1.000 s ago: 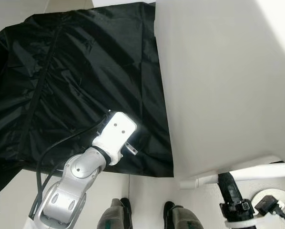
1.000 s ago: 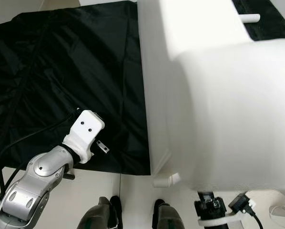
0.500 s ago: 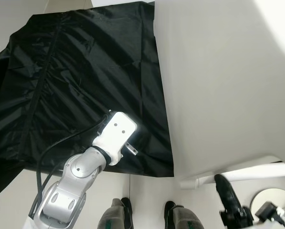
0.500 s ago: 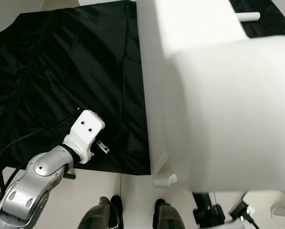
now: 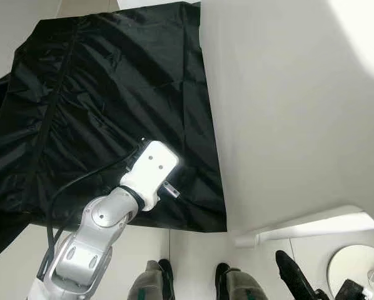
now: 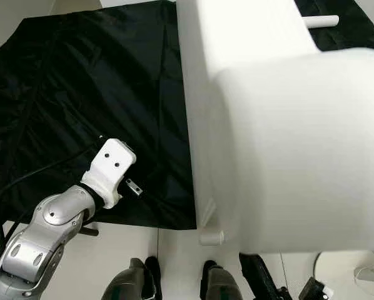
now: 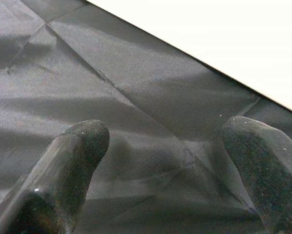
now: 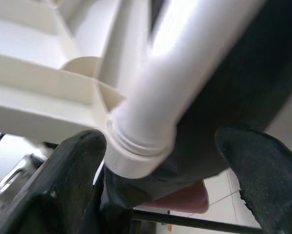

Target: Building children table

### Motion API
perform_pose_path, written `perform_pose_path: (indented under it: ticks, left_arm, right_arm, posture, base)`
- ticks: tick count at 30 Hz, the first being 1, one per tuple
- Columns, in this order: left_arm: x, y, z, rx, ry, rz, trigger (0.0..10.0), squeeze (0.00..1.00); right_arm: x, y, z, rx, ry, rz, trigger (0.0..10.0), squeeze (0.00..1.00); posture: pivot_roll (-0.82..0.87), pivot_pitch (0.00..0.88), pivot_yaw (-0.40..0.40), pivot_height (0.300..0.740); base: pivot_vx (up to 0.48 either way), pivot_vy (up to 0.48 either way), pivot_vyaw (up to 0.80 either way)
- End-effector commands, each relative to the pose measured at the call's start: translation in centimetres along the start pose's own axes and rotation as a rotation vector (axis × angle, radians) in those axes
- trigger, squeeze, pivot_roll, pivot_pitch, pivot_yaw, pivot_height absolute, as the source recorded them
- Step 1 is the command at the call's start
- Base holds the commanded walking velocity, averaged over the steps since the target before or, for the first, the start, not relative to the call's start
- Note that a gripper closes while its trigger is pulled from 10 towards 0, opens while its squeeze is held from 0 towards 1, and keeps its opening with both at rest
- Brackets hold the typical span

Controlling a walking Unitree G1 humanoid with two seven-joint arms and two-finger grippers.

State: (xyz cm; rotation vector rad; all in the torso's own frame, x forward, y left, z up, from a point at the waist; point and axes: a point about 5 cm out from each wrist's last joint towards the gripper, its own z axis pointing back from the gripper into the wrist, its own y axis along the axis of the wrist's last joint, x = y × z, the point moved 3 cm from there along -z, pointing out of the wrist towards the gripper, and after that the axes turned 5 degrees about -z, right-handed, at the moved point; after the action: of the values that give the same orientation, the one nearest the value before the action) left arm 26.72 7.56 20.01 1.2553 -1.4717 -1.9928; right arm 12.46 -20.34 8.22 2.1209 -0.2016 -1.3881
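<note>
Black sheet spread over a work table on pale tiled floor.

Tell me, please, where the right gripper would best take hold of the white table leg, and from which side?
Probably on the smooth round shaft of the white table leg, just beyond its threaded collar at the table top. Come from the side, across its length; the right gripper, open, is still short of it.

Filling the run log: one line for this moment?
right gripper: jaws open below table leg | left gripper: open over black cloth | white table: tilted
</note>
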Motion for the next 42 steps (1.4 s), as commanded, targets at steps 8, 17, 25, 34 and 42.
perform_pose_path:
  ticks: [8,17,25,34,42]
  left_arm:
    - [-0.3,-0.7,-0.1,-0.015,0.015,-0.005,10.0,0.00]
    - [-0.5,-0.7,-0.5,-0.006,0.036,-0.008,10.0,0.00]
    - [-0.8,-0.6,-0.6,0.002,0.060,-0.005,10.0,0.00]
    - [-2.0,-1.2,0.1,-0.002,0.091,0.034,10.0,0.00]
    - [-4.8,-1.2,0.3,-0.009,0.209,0.029,10.0,0.00]
  right_arm:
    - [-3.1,6.9,-3.6,0.214,0.095,0.186,10.0,0.00]
    - [-4.3,8.6,-5.5,0.245,0.151,0.216,10.0,0.00]
    - [-3.2,5.7,-6.2,0.090,0.114,0.209,10.0,0.00]
    - [-2.3,11.3,-11.0,0.349,-0.046,0.299,10.0,0.00]
    - [-0.5,12.6,-15.9,0.343,-0.210,0.352,10.0,0.00]
  posture:
    - [-0.08,0.253,0.106,0.740]
    - [-0.09,0.238,0.088,0.740]
    - [-0.09,0.232,0.071,0.740]
    - [-0.08,0.220,0.066,0.740]
    - [-0.08,0.192,0.040,0.740]
  base:
    - [0.000,0.000,0.00]
    - [0.000,0.000,0.00]
    - [0.000,0.000,0.00]
    - [0.000,0.000,0.00]
    - [0.000,0.000,0.00]
